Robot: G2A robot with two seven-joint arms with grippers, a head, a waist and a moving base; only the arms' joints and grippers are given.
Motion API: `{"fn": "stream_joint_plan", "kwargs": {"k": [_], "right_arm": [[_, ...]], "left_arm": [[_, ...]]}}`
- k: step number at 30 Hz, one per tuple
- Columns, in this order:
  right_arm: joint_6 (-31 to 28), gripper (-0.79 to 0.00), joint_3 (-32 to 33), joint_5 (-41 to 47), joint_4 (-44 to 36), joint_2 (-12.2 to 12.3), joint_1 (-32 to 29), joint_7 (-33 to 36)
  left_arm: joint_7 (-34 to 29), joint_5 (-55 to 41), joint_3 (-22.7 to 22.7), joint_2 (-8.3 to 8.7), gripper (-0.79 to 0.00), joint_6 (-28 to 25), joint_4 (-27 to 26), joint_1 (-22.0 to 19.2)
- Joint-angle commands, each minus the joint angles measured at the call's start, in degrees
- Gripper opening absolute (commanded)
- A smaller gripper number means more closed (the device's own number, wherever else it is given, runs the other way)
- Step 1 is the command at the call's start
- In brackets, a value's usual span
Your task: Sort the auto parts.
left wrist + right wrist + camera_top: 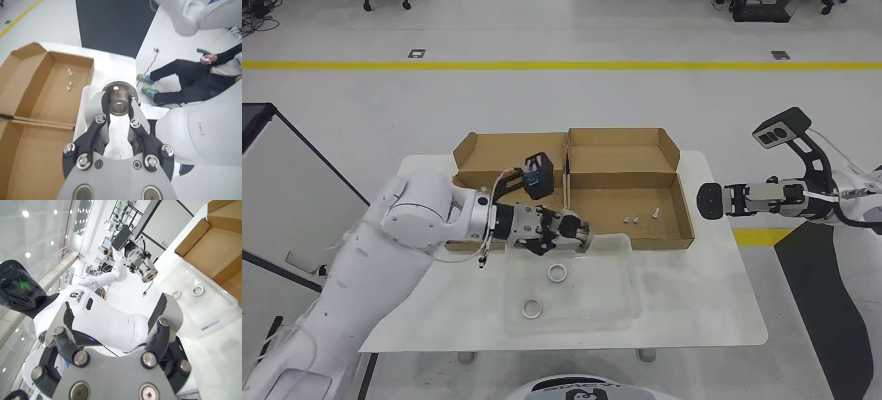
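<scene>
Brown cardboard box (627, 190), silver flanged bushing (118, 98)

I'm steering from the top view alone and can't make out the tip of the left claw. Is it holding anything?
Observer: Yes. The left claw is shut on a flanged metal bushing, clamped by its barrel.
Operator: Which way does it face?
Observer: The flange points away from the wrist, with two holes visible in it.
Operator: And the right claw?
Observer: The right claw is open and empty.
</scene>
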Motion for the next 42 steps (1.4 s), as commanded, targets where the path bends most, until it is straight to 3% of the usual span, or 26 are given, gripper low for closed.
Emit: {"fn": "stream_joint_plan", "kwargs": {"k": [1,9,18,35,42], "right_arm": [[0.0,0.0,0.0,0.0,0.0,0.0,0.0,0.0],[0.0,0.0,0.0,0.0,0.0,0.0,0.0,0.0],[0.0,0.0,0.0,0.0,0.0,0.0,0.0,0.0],[0.0,0.0,0.0,0.0,0.0,0.0,0.0,0.0],[0.0,0.0,0.0,0.0,0.0,0.0,0.0,0.0]], "left_arm": [[3.2,-2.8,-0.2,-0.13,-0.785,-3.9,1.6,-0.1],[13.4,-11.0,1.9,-0.61,-0.785,-16.2,4.6,-3.4],[13.4,-24.6,1.6,-0.78,-0.785,-16.2,0.0,-5.7],[13.4,-22.9,0.4,-0.61,-0.785,-16.2,-0.3,-5.6],[20.0,-24.2,-0.7,-1.21,-0.785,-16.2,-2.4,-3.2]]}}
